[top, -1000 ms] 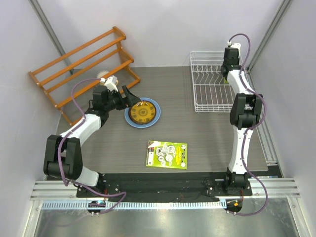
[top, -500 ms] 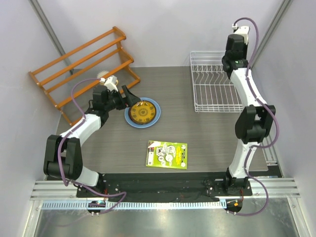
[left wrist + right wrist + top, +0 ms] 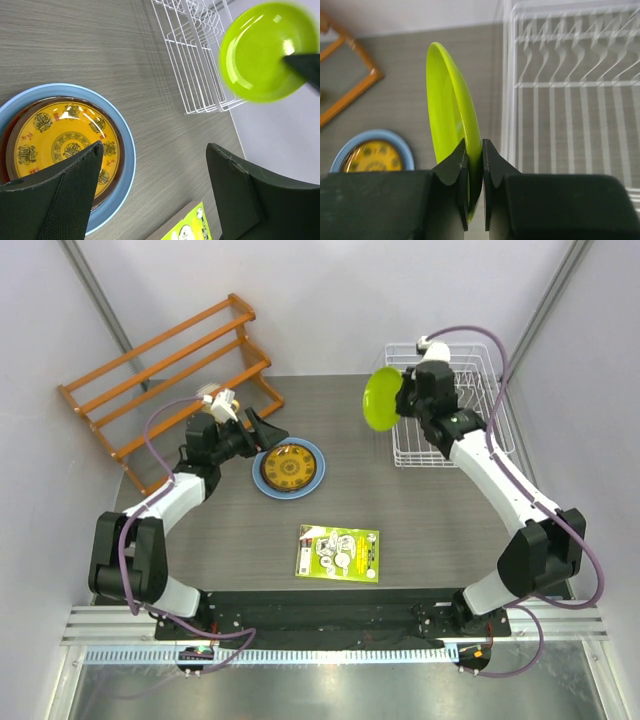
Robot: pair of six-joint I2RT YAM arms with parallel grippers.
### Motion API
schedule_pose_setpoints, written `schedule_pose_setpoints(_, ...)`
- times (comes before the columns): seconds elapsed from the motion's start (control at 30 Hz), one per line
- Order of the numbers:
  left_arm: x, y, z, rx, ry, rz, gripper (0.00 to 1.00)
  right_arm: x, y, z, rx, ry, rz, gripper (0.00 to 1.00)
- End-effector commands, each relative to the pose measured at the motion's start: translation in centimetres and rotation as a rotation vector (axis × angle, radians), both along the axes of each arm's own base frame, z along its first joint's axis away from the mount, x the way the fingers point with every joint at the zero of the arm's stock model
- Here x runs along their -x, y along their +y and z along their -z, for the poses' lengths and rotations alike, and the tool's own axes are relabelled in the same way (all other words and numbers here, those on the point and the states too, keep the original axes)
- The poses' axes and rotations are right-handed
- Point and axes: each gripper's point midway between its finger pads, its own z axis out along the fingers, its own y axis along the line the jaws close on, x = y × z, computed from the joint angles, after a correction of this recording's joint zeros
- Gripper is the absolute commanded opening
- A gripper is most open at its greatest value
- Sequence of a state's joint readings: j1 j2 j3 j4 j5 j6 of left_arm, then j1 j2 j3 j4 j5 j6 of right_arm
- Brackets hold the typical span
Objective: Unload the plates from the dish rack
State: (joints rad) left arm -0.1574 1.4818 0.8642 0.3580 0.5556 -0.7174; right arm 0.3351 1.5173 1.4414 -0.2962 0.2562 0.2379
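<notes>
My right gripper (image 3: pixel 405 400) (image 3: pixel 475 145) is shut on the rim of the lime green plate (image 3: pixel 381 398) (image 3: pixel 450 100) (image 3: pixel 265 50). It holds the plate on edge in the air, just left of the white wire dish rack (image 3: pixel 430 430) (image 3: pixel 570 85) (image 3: pixel 195 75), whose prongs hold nothing. On the table lies the light blue plate (image 3: pixel 312 478) (image 3: pixel 130 164). A dark red plate (image 3: pixel 119 164) and the orange-yellow patterned plate (image 3: pixel 288 468) (image 3: pixel 65 140) are stacked on it. My left gripper (image 3: pixel 268 435) (image 3: pixel 154 147) hovers open over that stack's back-left edge, holding nothing.
An orange wooden slatted rack (image 3: pixel 170 370) (image 3: pixel 350 90) stands at the back left. A green printed booklet (image 3: pixel 338 552) (image 3: pixel 190 230) lies flat near the front middle of the grey table. Grey walls close in the left, back and right sides.
My right arm has swung up and leftwards from the back of the dish rack, carrying the lime green plate out past the rack's left edge. The left arm has barely moved.
</notes>
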Motion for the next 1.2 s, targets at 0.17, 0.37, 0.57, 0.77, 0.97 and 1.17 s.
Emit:
schedule_pose_setpoints(0.17,0.3,-2.2,0.1,0.142,-0.036,0.076,0.84,4.8,9.2,1.4,-0.403,0.059,-0.294,0.01)
schedule_pose_setpoints(0.37,0.2,-3.8,0.8,0.186,-0.037,0.109,0.84,6.4,12.1,2.7,-0.504,0.097,-0.373,0.01)
schedule_pose_setpoints(0.57,0.3,-5.2,1.0,0.210,-0.035,0.133,0.83,7.3,14.4,4.4,-0.544,0.141,-0.435,0.01)
schedule_pose_setpoints(0.77,0.5,-6.5,1.2,0.210,-0.032,0.150,0.81,7.7,15.3,4.3,-0.572,0.143,-0.472,0.01)
schedule_pose_setpoints(0.97,0.6,-6.7,1.0,0.213,-0.055,0.140,0.52,7.9,15.9,4.3,-0.607,0.150,-0.493,0.01)
schedule_pose_setpoints(1.17,0.8,-6.4,1.1,0.201,-0.067,0.128,0.11,7.7,16.3,4.7,-0.617,0.163,-0.502,0.15)
